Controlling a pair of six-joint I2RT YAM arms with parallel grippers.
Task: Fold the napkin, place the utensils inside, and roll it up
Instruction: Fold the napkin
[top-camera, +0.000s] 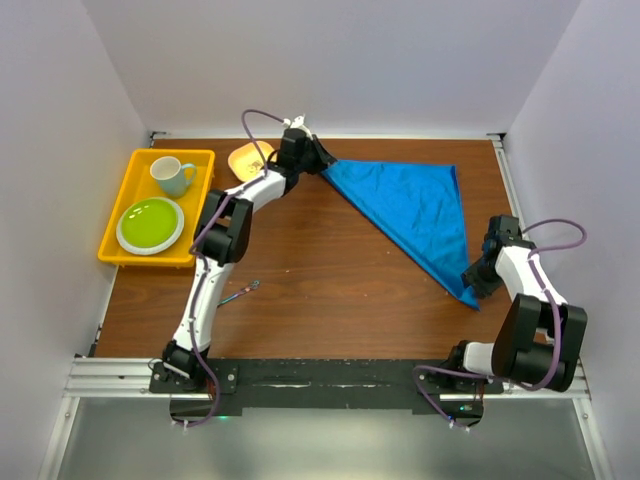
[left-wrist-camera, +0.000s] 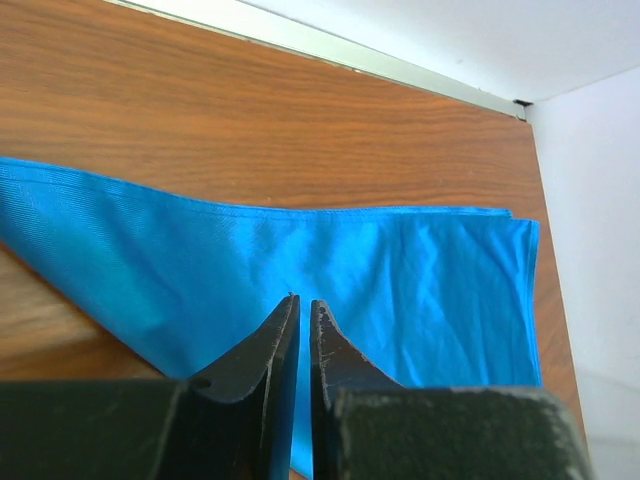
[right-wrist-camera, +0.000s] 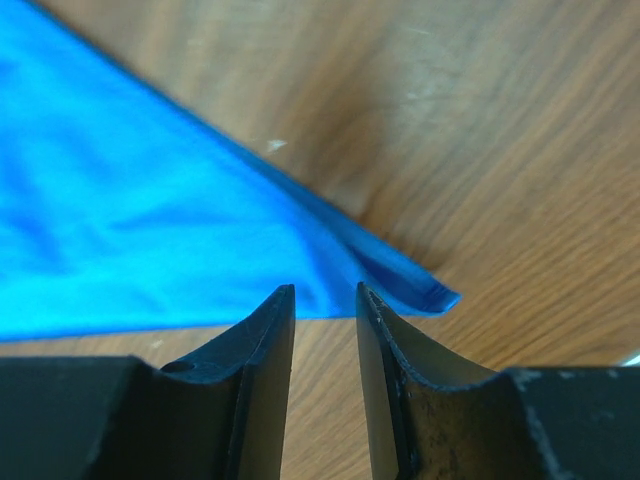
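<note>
The blue napkin (top-camera: 415, 205) lies folded into a triangle on the right half of the wooden table. My left gripper (top-camera: 320, 160) hovers at its far left corner. In the left wrist view its jaws (left-wrist-camera: 302, 302) stand almost closed with nothing between them, above the cloth (left-wrist-camera: 400, 270). My right gripper (top-camera: 476, 282) is at the napkin's near corner. In the right wrist view it (right-wrist-camera: 325, 290) is open and empty, with the cloth's tip (right-wrist-camera: 420, 290) just past the fingertips. The slim purple-pink utensil (top-camera: 240, 292) lies on the table beside the left arm.
A yellow tray (top-camera: 112, 232) at the left edge holds a teal mug (top-camera: 172, 176) and a green plate (top-camera: 150, 225). A small orange dish (top-camera: 248, 160) sits beside the left gripper. White walls enclose the table on three sides.
</note>
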